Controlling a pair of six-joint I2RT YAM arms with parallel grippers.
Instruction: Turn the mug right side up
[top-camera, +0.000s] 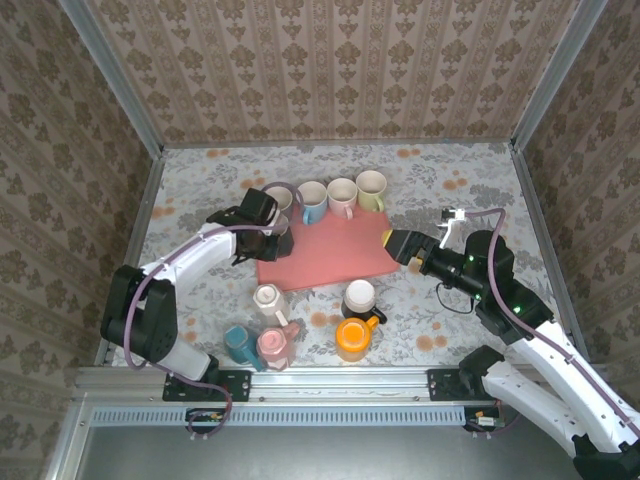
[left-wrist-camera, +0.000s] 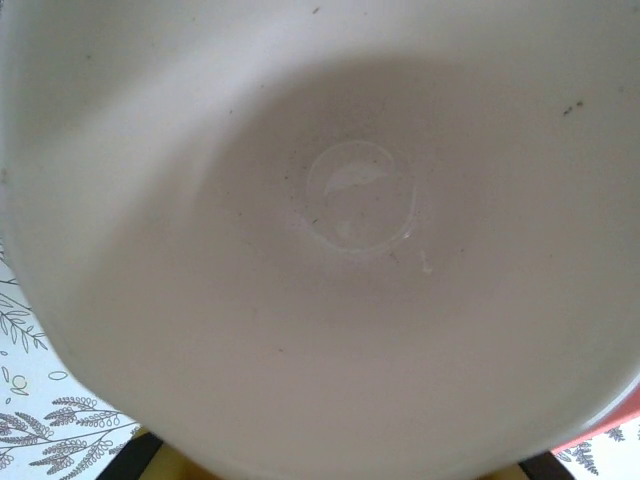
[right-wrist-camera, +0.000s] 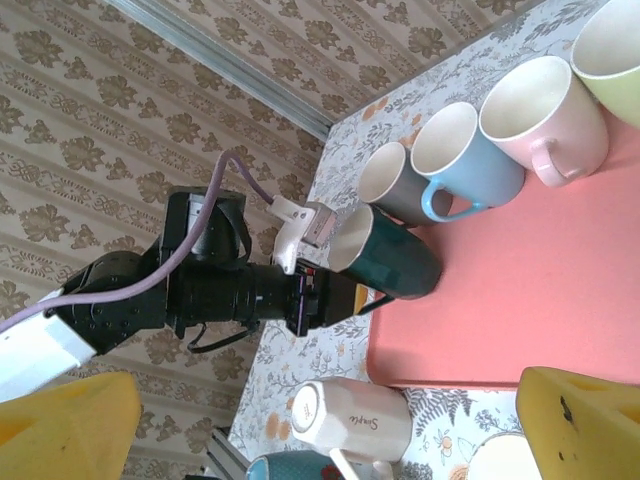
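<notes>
Beige damask walls (top-camera: 330, 60); floral table cover (top-camera: 470, 180); aluminium corner posts (top-camera: 113, 78).

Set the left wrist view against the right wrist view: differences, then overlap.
Left wrist: the white inside of the dark green ceramic mug, a round mark on its floor. Right wrist: that mug's outside, held by the left claw, and a row of four upright mugs, grey, blue, pink, pale green. Shared: the mug, the red rectangular mat, the floral tablecloth.
</notes>
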